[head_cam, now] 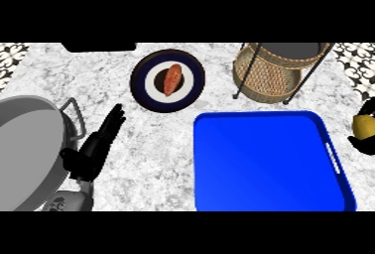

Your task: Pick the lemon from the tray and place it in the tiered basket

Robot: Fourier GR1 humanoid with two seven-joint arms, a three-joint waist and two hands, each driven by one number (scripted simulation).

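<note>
The blue tray [271,163] lies at the lower right of the marble counter with nothing on it. At the view's right edge my right hand [366,141] is curled round the yellow lemon [361,125], held off the tray's right side. The wicker tiered basket [275,74] stands at the upper right, behind the tray and left of the lemon. My left hand [99,144] rests open at the left, fingers straight and pointing up, beside the pan.
A dark plate [167,80] with a white centre holds a reddish piece of food [173,78] at the top middle. A large grey pan [26,149] fills the left edge. A black object [99,46] sits at the counter's back edge.
</note>
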